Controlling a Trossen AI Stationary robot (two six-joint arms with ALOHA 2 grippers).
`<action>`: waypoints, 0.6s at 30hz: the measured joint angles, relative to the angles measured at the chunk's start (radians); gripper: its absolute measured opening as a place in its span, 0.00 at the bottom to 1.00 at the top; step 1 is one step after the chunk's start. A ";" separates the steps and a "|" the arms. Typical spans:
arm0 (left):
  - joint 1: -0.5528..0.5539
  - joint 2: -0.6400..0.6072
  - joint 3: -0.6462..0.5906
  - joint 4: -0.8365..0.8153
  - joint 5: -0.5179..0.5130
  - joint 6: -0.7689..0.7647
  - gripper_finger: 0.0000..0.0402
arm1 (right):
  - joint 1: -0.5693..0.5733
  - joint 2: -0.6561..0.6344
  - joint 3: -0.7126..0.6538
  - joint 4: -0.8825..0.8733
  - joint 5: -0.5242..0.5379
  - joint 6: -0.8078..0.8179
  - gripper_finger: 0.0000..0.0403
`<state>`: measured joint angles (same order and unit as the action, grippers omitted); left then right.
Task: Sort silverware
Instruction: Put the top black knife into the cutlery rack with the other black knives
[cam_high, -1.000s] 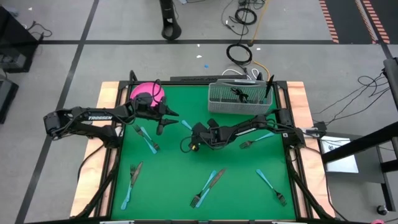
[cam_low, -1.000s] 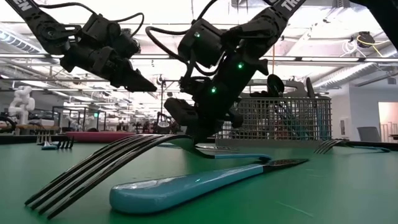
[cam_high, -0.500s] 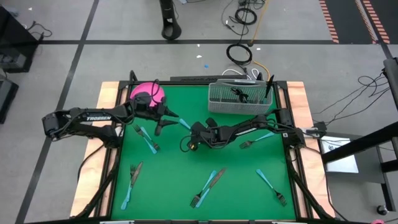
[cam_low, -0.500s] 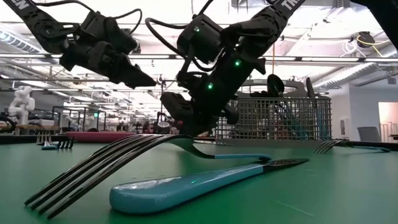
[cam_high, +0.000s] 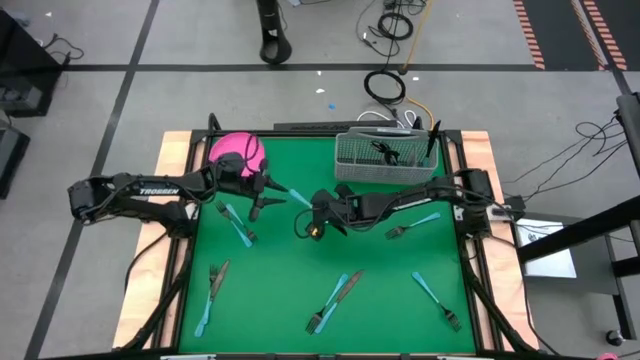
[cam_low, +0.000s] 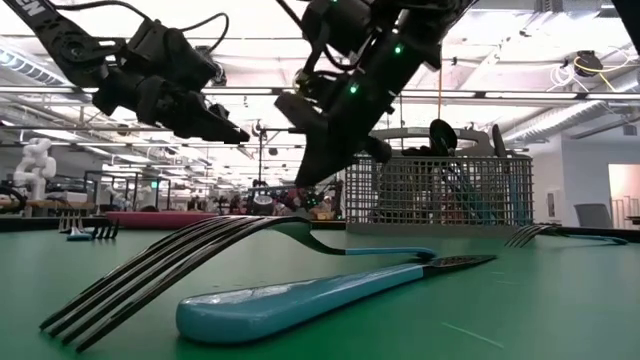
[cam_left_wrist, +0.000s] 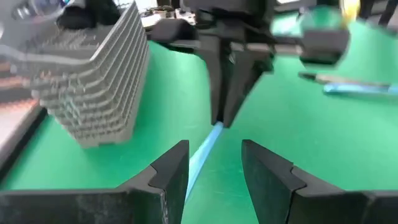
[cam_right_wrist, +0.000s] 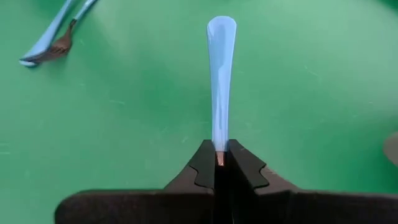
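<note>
We see matt green felt-like table cover (cam_high: 300, 290), grey wire mesh metal basket (cam_high: 385, 160), glossy light blue plastic knife handle (cam_low: 300, 300) with dark smooth metal tines beside it.

A fork (cam_low: 170, 265) lies closest on the green table (cam_low: 560, 310), tines pointing left, a knife's light blue handle (cam_low: 300, 300) beside it; behind stands the wire mesh basket (cam_low: 440, 195); the left gripper (cam_low: 225, 130) hangs above at left; the right gripper (cam_low: 310, 185) points down at centre, above the table.
</note>
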<state>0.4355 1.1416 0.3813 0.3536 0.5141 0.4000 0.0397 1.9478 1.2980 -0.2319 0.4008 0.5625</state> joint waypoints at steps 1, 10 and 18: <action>-0.034 0.000 0.000 0.003 -0.046 0.035 0.37 | -0.005 -0.008 0.000 -0.006 -0.012 0.000 0.00; -0.366 0.000 0.034 0.006 -0.643 0.328 0.37 | -0.063 -0.043 0.000 -0.026 -0.113 -0.007 0.00; -0.418 0.048 0.049 0.008 -0.718 0.351 0.37 | -0.117 -0.043 0.000 0.001 -0.212 -0.029 0.00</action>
<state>0.0172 1.1896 0.4305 0.3613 -0.2044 0.7506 -0.0769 1.9053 1.2980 -0.2313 0.1884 0.5330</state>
